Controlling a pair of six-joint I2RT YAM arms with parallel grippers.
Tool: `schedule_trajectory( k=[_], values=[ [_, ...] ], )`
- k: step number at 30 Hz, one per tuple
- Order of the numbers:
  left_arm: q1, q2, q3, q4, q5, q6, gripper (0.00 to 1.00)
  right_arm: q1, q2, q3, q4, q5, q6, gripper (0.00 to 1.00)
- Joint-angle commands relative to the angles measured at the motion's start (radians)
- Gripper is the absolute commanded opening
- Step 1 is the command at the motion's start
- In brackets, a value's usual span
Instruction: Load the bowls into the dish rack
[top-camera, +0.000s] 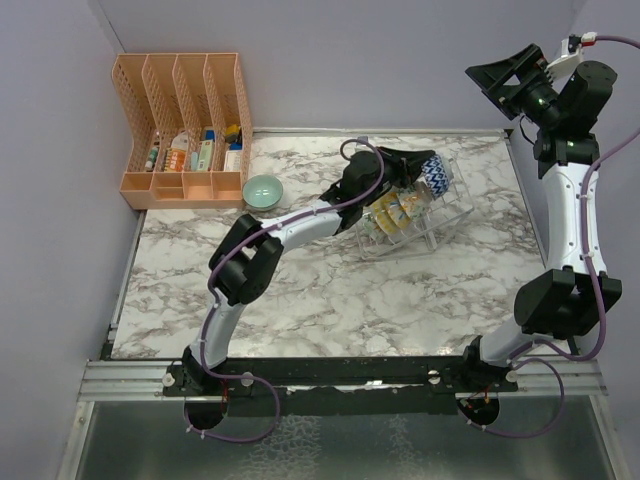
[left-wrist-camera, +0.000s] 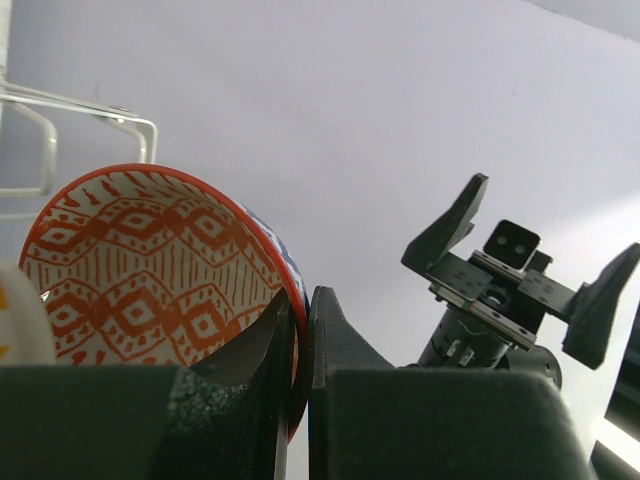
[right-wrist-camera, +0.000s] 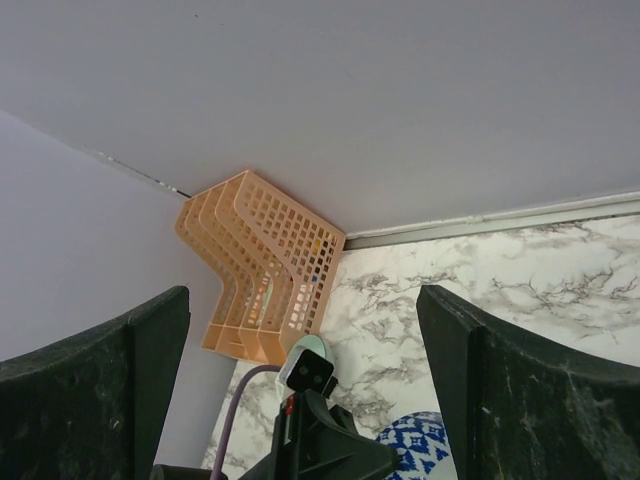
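My left gripper (top-camera: 418, 168) is shut on the rim of the red-patterned bowl (left-wrist-camera: 150, 270), which is blue and white outside (top-camera: 437, 176). It holds the bowl upright at the far end of the wire dish rack (top-camera: 445, 215). In the left wrist view the left gripper (left-wrist-camera: 300, 315) pinches the rim, with rack wires (left-wrist-camera: 40, 110) beyond. Yellow-patterned bowls (top-camera: 395, 212) stand in the rack. The pale teal bowl (top-camera: 263, 191) sits on the table by the organizer. My right gripper (top-camera: 510, 80) is open and empty, raised high at the far right; it also shows in the right wrist view (right-wrist-camera: 305, 320).
An orange slotted organizer (top-camera: 185, 130) with small items stands at the far left corner and shows in the right wrist view (right-wrist-camera: 260, 270). The marble table (top-camera: 330, 300) is walled at the back and both sides. The left arm stretches diagonally across the table's middle.
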Motion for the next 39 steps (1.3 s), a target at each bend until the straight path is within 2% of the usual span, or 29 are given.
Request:
schedule_trajectory(
  k=[1, 9, 12, 19, 24, 33, 39],
  values=[
    [-0.005, 0.005, 0.019, 0.045, -0.010, -0.015, 0.00, -0.007, 0.007, -0.006, 0.022, -0.027, -0.006, 0.96],
    [-0.005, 0.023, 0.038, 0.026, 0.000, 0.008, 0.00, -0.007, 0.008, -0.009, 0.024, -0.031, -0.005, 0.96],
    [-0.005, 0.028, 0.042, 0.015, 0.006, 0.012, 0.06, -0.007, 0.010, -0.010, 0.024, -0.033, -0.005, 0.96],
    [-0.006, 0.036, 0.043, -0.001, 0.018, 0.009, 0.14, -0.007, 0.013, -0.013, 0.024, -0.037, -0.010, 0.96],
    [-0.003, 0.041, 0.052, -0.007, 0.023, 0.013, 0.15, -0.007, 0.016, -0.014, 0.026, -0.039, -0.010, 0.96],
    [0.004, 0.041, 0.080, -0.068, 0.050, 0.030, 0.28, -0.009, 0.016, -0.018, 0.026, -0.039, -0.013, 0.96],
    [0.009, 0.033, 0.098, -0.139, 0.071, 0.048, 0.30, -0.009, 0.014, -0.019, 0.026, -0.039, -0.015, 0.96]
  ],
)
